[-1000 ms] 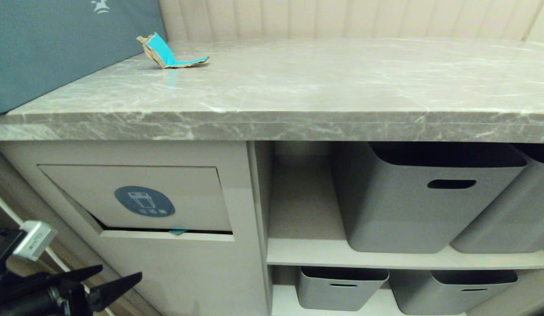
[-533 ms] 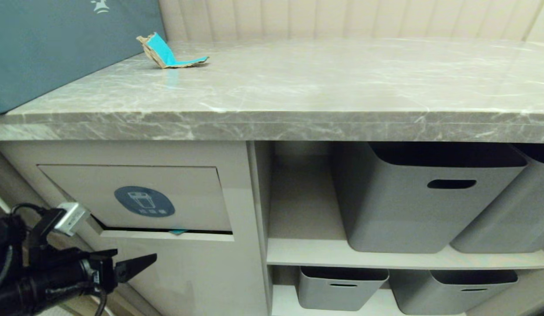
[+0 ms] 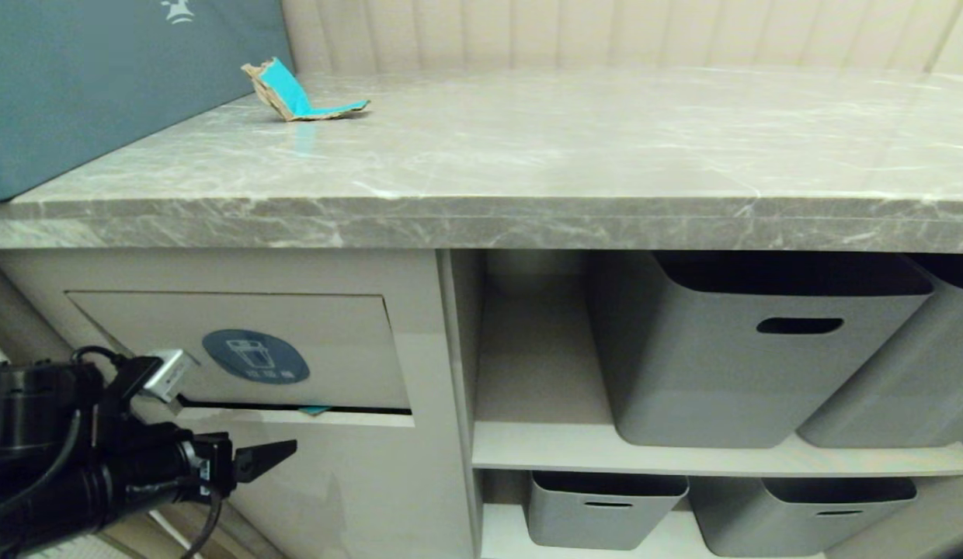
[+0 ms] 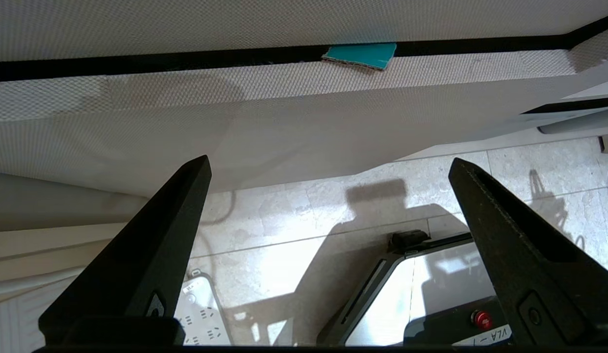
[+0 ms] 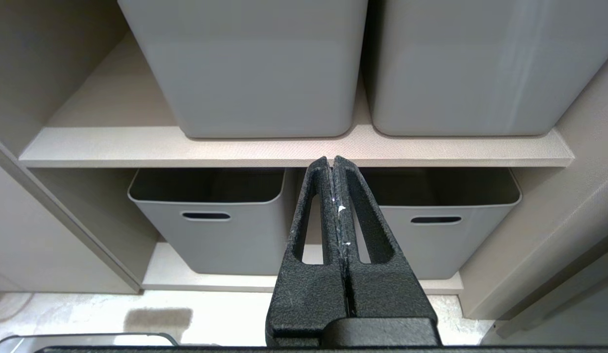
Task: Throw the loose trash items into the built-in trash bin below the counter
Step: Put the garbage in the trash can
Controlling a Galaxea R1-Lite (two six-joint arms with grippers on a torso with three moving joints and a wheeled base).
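Turquoise on its upper face and ragged brown at the edges, one bent cardboard scrap [image 3: 304,94] is lying on the grey marble counter [image 3: 528,155] toward its back left, just beside the large teal-blue box [image 3: 101,78]. A second turquoise scrap [image 4: 360,55] is sitting caught in the dark gap at the lower edge of the trash bin flap [image 3: 248,349], a small corner of it peeking out onto the ledge below the blue oval sticker [image 3: 255,356]. The left gripper [image 3: 268,458] is hovering low in front of the beige cabinet, below and left of that gap, its fingers [image 4: 152,255] standing spread wide apart with nothing between them. The right gripper [image 5: 332,169] is hanging before the open shelves, its jaws pressed fully together and empty, pointing toward the grey storage tubs [image 5: 211,225] on the lower shelf.
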